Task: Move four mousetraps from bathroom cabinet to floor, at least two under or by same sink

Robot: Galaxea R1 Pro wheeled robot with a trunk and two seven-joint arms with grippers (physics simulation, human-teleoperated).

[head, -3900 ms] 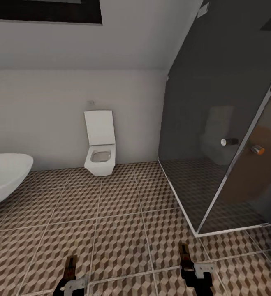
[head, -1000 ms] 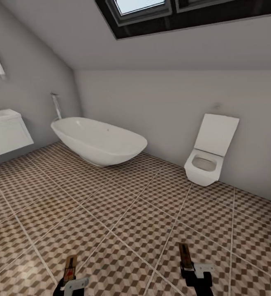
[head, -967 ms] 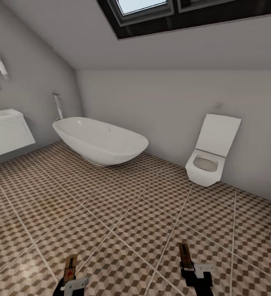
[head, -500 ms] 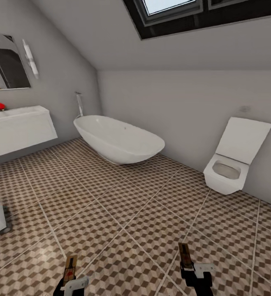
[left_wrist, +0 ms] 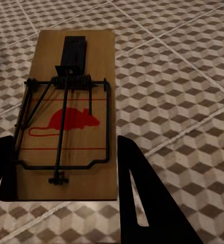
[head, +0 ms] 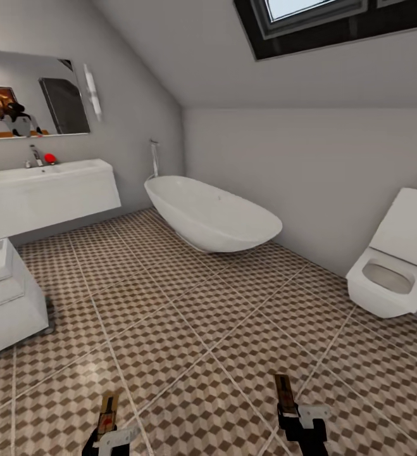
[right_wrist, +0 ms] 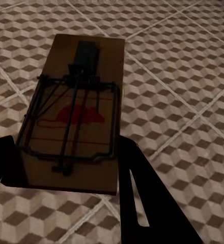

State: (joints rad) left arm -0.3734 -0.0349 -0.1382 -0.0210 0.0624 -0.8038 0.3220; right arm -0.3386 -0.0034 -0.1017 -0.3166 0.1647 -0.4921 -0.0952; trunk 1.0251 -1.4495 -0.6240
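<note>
A broad stretch of bathroom floor (head: 189, 329) lies open through the middle and lower frame. The sink (head: 50, 193) hangs at upper left with open floor beneath it. A small white drawer unit (head: 9, 304) blocks the left edge, the bathtub (head: 211, 215) stands at centre, and the toilet (head: 395, 266) juts in at right.

the head view looks down across the bathroom floor (head: 189, 316) toward the sink (head: 50, 196). each wrist view looks closely at a mousetrap held in its fingers above those same tiles.
</note>
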